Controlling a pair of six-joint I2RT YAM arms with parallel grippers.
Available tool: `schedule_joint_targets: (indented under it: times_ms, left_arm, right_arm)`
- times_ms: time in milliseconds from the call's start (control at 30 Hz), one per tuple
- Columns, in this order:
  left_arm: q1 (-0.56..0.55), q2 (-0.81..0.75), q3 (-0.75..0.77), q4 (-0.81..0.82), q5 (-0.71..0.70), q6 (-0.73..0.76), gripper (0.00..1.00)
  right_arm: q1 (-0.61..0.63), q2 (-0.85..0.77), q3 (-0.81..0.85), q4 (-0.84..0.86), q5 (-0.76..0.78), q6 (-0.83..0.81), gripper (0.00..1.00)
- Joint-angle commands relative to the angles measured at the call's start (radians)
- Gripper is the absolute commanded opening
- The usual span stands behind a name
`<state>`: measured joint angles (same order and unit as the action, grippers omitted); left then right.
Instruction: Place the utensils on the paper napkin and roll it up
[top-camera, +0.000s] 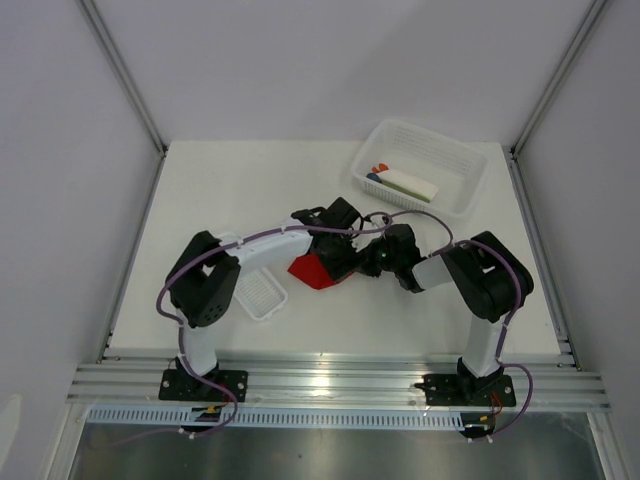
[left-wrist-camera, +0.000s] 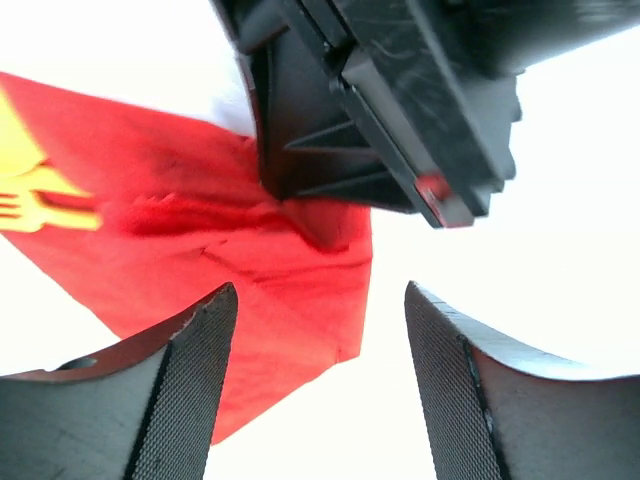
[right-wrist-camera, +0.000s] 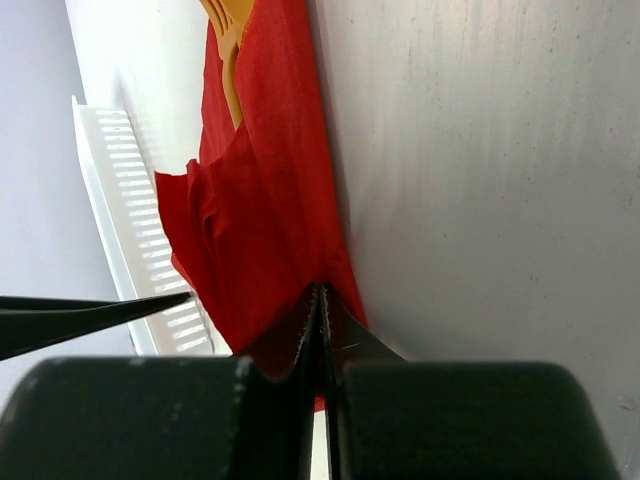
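- Napkin (top-camera: 313, 270), red and crumpled, lies mid-table between the two arms, with an orange fork (left-wrist-camera: 45, 205) resting on it.
- Right gripper (right-wrist-camera: 318, 300) has its fingers pressed together on one napkin edge, probably to fold it over the cutlery.
- Left gripper (left-wrist-camera: 320, 300) hovers just beside it, fingers spread and holding nothing, likely ready to steady the sheet.
- Basket (top-camera: 470, 165) at the far right holds white and coloured items.
- Nothing shows in the white tray (top-camera: 262, 297) near the left arm.
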<state>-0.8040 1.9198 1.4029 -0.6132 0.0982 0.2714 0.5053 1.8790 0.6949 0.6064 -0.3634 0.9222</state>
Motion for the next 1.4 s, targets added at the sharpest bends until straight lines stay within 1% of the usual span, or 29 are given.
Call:
schedule_joint_targets:
  times_ms: [0, 100, 133, 200, 300, 433, 467, 567, 767, 867, 933, 1033, 1133, 1200, 1367]
  left_arm:
    - [0.02, -0.105, -0.002, -0.023, 0.028, 0.003, 0.72]
    - [0.043, -0.14, -0.008, -0.042, 0.02, -0.038, 0.72]
    - [0.066, -0.153, -0.012, -0.039, 0.035, -0.07, 0.73]
    - [0.092, -0.188, -0.019, -0.01, 0.038, -0.109, 0.74]
    - [0.123, -0.188, -0.015, 0.021, 0.005, -0.176, 0.77]
    - [0.126, -0.099, 0.047, 0.02, -0.026, -0.215, 0.77]
    - [0.126, -0.081, 0.095, 0.01, -0.038, -0.222, 0.77]
    - [0.137, -0.018, 0.16, -0.019, -0.043, -0.239, 0.77]
    - [0.155, 0.037, 0.2, 0.009, -0.031, -0.258, 0.77]
    - [0.155, 0.067, 0.234, 0.009, -0.032, -0.264, 0.75]
    - [0.154, 0.08, 0.243, 0.013, -0.031, -0.264, 0.72]
    - [0.147, 0.117, 0.269, -0.011, -0.016, -0.264, 0.64]
    - [0.141, 0.125, 0.243, -0.011, -0.006, -0.262, 0.6]
    - [0.138, 0.128, 0.232, 0.0, -0.006, -0.264, 0.6]
    - [0.137, 0.179, 0.275, -0.014, -0.017, -0.264, 0.6]
  right_arm:
    - [0.007, 0.026, 0.005, -0.074, 0.041, -0.033, 0.04]
    - [0.007, 0.016, 0.005, -0.079, 0.041, -0.037, 0.04]
    - [0.009, 0.011, 0.008, -0.082, 0.044, -0.042, 0.04]
    - [0.01, 0.002, 0.008, -0.092, 0.049, -0.048, 0.04]
    - [0.015, -0.004, 0.012, -0.1, 0.058, -0.057, 0.04]
    - [0.019, -0.023, 0.006, -0.1, 0.067, -0.068, 0.04]
    - [0.021, -0.026, 0.005, -0.099, 0.069, -0.074, 0.04]
    - [0.025, -0.047, 0.005, -0.091, 0.07, -0.089, 0.04]
    - [0.042, -0.095, 0.023, -0.137, 0.113, -0.155, 0.05]
    - [0.047, -0.092, 0.023, -0.135, 0.115, -0.161, 0.05]
    - [0.05, -0.093, 0.023, -0.137, 0.119, -0.161, 0.05]
    - [0.05, -0.096, 0.023, -0.138, 0.122, -0.163, 0.05]
    - [0.05, -0.101, 0.023, -0.142, 0.129, -0.164, 0.05]
    - [0.052, -0.103, 0.023, -0.142, 0.13, -0.169, 0.05]
    - [0.058, -0.113, 0.02, -0.145, 0.138, -0.181, 0.05]
